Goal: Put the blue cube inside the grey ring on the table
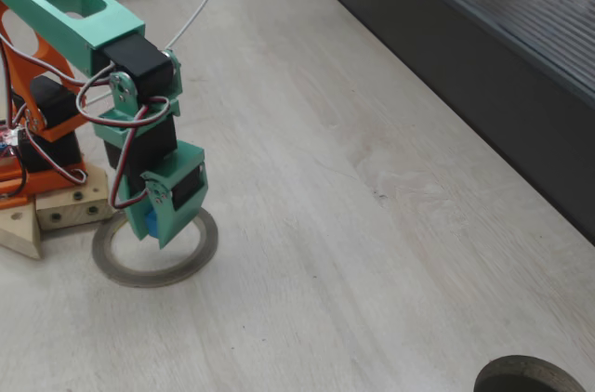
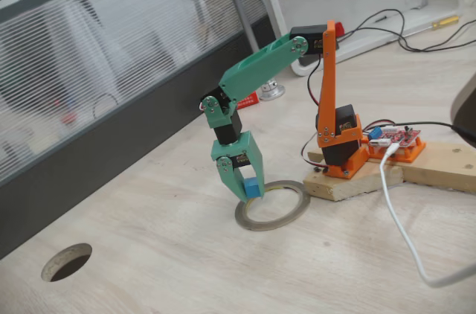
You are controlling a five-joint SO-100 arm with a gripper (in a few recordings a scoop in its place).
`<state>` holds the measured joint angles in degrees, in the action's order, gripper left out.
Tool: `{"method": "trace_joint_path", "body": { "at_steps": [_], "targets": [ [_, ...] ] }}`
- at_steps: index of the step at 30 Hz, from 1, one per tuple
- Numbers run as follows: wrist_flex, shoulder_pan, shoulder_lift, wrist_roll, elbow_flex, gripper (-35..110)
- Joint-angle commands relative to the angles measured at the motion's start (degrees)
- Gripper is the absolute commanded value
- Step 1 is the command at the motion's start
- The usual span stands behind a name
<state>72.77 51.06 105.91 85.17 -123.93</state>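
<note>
**Cube held low over the grey ring**

Green arm folded down, hand (image 2: 248,193) pointing at the tabletop (image 1: 372,225) with its fingers clamped on the blue cube (image 2: 253,188). In a fixed view the cube (image 1: 149,222) shows as a small blue patch between the green finger plates, mostly hidden by them. In the other fixed view it is clearer: a bright blue block at the fingertips, at the ring's far-left rim, right at or just above the band. Cannot tell whether the cube touches the tabletop or hangs slightly off it.

Grey ring (image 2: 273,205) lies flat on the pale wood-grain tabletop, just beside the arm's wooden base block (image 2: 349,184). In both fixed views the hand's tip sits over the ring (image 1: 186,267), near its rim rather than dead centre.

Orange base and motor mount (image 2: 338,143) stand on the wooden block, with a red circuit board (image 2: 398,139) beside it. White cable (image 2: 401,232) trails across the tabletop. Dark ribbed panel (image 1: 465,48) runs along the tabletop's far edge. A darker round opening (image 1: 532,375) sits at the tabletop's corner, well apart from the ring.
</note>
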Motion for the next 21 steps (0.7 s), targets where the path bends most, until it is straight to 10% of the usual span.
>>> {"method": "trace_joint_path", "body": {
  "at_steps": [1,21],
  "targets": [
    [0.3,1.0,2.5,0.2,-1.1,1],
    [0.3,1.1,3.3,0.2,-8.0,1]
  ]
}}
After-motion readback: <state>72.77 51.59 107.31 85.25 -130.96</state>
